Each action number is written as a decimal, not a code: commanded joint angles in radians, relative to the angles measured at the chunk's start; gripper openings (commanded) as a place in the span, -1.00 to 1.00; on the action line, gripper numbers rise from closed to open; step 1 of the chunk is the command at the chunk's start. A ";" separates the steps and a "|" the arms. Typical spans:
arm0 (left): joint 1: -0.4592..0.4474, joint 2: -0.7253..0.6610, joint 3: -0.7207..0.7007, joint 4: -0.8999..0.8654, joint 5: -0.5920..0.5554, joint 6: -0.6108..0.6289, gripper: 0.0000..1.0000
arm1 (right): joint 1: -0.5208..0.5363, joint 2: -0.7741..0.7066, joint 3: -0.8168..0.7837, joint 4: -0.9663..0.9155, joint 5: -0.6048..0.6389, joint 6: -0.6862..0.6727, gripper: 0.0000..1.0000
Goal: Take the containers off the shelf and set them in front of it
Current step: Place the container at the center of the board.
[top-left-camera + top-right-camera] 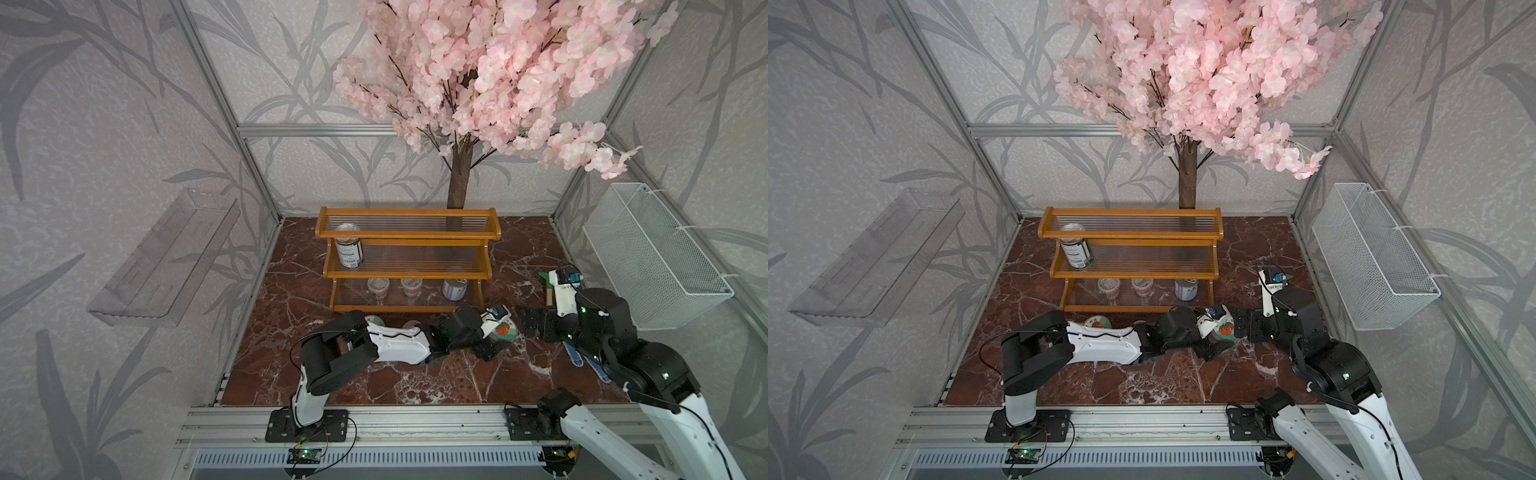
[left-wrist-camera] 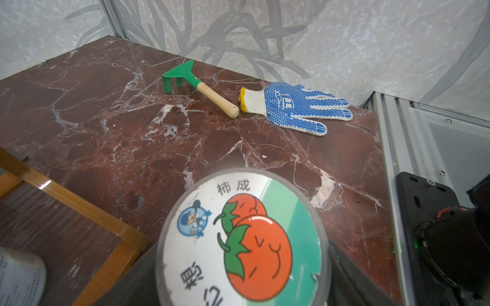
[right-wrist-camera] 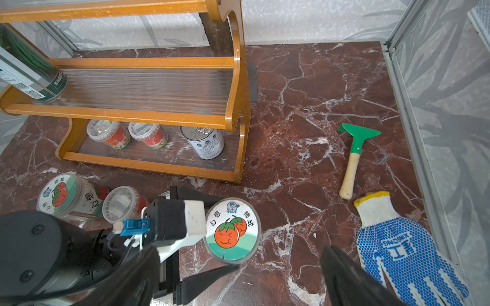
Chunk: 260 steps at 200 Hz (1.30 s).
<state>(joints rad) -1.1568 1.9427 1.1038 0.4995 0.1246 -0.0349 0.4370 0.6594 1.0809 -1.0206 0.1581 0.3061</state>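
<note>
My left gripper (image 1: 498,332) is shut on a clear jar (image 3: 232,230) with a white tomato-picture lid, upright just in front of the shelf's right end. The lid (image 2: 242,238) fills the lower middle of the left wrist view. Right of it, my right gripper (image 1: 527,326) stands open and empty, its fingers (image 3: 344,278) wide apart. The orange-brown shelf (image 1: 409,239) holds a tall tin (image 1: 349,249) on its middle tier. Two plastic cups (image 3: 108,133) (image 3: 148,133) and a tin (image 3: 205,143) are on the bottom tier. A second tomato-lid jar (image 3: 63,196) and a cup (image 3: 122,204) stand on the floor in front.
A green hand rake (image 3: 352,159) and a blue-dotted glove (image 3: 403,249) lie on the marble floor (image 1: 415,382) to the right. A white wire basket (image 1: 656,257) hangs on the right wall, a clear acrylic tray (image 1: 166,257) on the left. A tree trunk (image 1: 459,183) rises behind the shelf.
</note>
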 commanded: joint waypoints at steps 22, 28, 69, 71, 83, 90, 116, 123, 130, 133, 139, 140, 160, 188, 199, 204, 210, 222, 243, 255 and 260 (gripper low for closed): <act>0.007 0.031 0.050 -0.001 0.020 0.046 0.50 | -0.005 0.000 -0.030 0.029 0.008 0.017 0.98; 0.007 0.037 0.054 -0.010 0.024 0.048 0.50 | -0.005 0.000 -0.032 0.032 0.006 0.020 0.98; 0.012 0.059 0.063 -0.035 0.031 0.040 0.54 | -0.005 0.000 -0.038 0.038 0.008 0.018 0.98; 0.013 0.058 0.063 -0.036 0.031 0.040 0.54 | -0.006 -0.001 -0.039 0.040 0.007 0.018 0.98; 0.017 0.054 0.060 -0.040 0.021 0.040 0.55 | -0.006 0.000 -0.041 0.040 0.005 0.019 0.98; 0.019 0.050 0.057 -0.043 0.015 0.044 0.55 | -0.006 0.000 -0.044 0.042 0.005 0.019 0.98; 0.024 0.037 0.054 -0.065 -0.002 0.056 0.55 | -0.006 -0.001 -0.054 0.054 -0.003 0.019 0.98; 0.023 0.034 0.054 -0.072 -0.007 0.059 0.56 | -0.006 0.002 -0.055 0.059 -0.005 0.019 0.98; 0.023 0.031 0.054 -0.079 -0.014 0.061 0.57 | -0.006 0.002 -0.057 0.060 -0.008 0.020 0.98; 0.024 0.031 0.053 -0.081 -0.017 0.063 0.58 | -0.005 0.003 -0.058 0.062 -0.008 0.021 0.98; 0.023 0.031 0.052 -0.084 -0.023 0.065 0.59 | -0.006 0.002 -0.061 0.064 -0.009 0.021 0.98; 0.023 0.030 0.051 -0.085 -0.025 0.065 0.59 | -0.005 0.002 -0.061 0.064 -0.009 0.021 0.98; 0.032 0.030 0.045 -0.085 -0.040 0.058 0.62 | -0.005 0.000 -0.068 0.069 -0.012 0.024 0.98; 0.036 0.025 0.051 -0.091 -0.038 0.063 0.65 | -0.006 -0.004 -0.075 0.072 -0.015 0.026 0.98; 0.037 0.020 0.050 -0.092 -0.028 0.065 0.69 | -0.006 -0.004 -0.076 0.073 -0.015 0.024 0.98; 0.037 0.018 0.049 -0.090 -0.021 0.065 0.71 | -0.005 -0.004 -0.076 0.073 -0.015 0.023 0.98; 0.037 0.015 0.046 -0.087 -0.016 0.065 0.72 | -0.006 -0.004 -0.077 0.073 -0.015 0.023 0.98; 0.037 0.012 0.045 -0.093 -0.018 0.069 0.75 | -0.006 -0.007 -0.078 0.073 -0.015 0.024 0.98; 0.040 0.007 0.041 -0.103 -0.018 0.074 0.79 | -0.006 -0.009 -0.084 0.076 -0.019 0.026 0.98; 0.042 -0.002 0.041 -0.108 -0.011 0.077 0.81 | -0.005 -0.009 -0.088 0.079 -0.021 0.027 0.98; 0.042 -0.005 0.041 -0.108 -0.010 0.079 0.82 | -0.005 -0.009 -0.088 0.081 -0.022 0.028 0.97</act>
<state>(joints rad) -1.1225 1.9839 1.1381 0.4145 0.1070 0.0235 0.4343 0.6590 1.0103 -0.9684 0.1474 0.3256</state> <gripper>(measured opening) 0.903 0.988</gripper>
